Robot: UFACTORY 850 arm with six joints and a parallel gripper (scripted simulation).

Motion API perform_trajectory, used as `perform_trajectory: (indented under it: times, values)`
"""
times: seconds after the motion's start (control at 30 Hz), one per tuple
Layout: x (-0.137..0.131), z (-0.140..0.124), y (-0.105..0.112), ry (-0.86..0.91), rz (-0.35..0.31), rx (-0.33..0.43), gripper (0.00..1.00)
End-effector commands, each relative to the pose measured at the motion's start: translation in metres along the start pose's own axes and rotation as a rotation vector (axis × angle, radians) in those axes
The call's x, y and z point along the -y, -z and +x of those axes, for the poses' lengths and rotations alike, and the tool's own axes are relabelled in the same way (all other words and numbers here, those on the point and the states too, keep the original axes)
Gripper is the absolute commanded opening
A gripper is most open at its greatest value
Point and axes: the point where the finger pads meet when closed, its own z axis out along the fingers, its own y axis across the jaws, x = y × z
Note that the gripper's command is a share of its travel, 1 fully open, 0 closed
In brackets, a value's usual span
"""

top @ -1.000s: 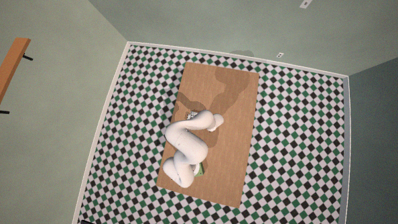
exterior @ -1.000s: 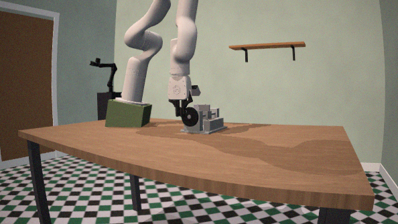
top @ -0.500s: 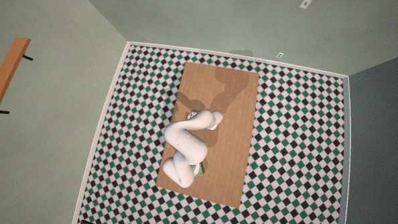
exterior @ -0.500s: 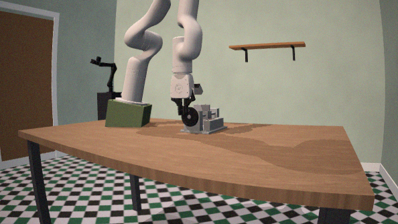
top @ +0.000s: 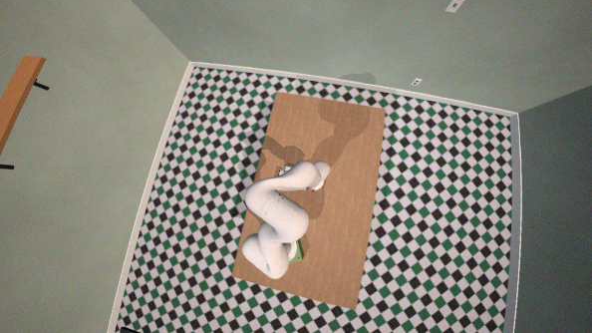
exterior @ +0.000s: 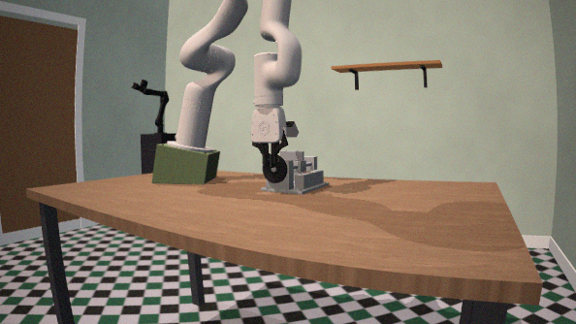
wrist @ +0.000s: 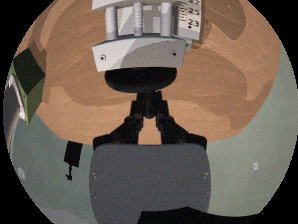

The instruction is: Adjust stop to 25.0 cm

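Note:
A grey stop fixture (exterior: 298,176) sits on the wooden table, with a black handwheel (exterior: 274,171) on its near end. My gripper (exterior: 272,153) hangs straight down over the wheel and is shut on the handwheel's handle. In the wrist view the black fingers close on the dark handwheel (wrist: 141,80), and the grey fixture body (wrist: 141,26) lies beyond it with a white ruler scale (wrist: 192,10) on its right side. The scale's numbers are partly readable. In the overhead view the arm (top: 281,201) hides the fixture.
The arm's green base block (exterior: 184,163) stands on the table left of the fixture. A wall shelf (exterior: 386,66) hangs behind. A black stand (exterior: 156,128) is beyond the table at the left.

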Motion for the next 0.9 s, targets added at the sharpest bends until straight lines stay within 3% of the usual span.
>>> perform_trajectory:
  times: [0.0,0.87]
  values:
    - [-0.012,0.000,-0.008,0.000,0.010,-0.003,0.06]
    - [-0.019,0.000,-0.033,0.000,0.010,-0.003,0.06]
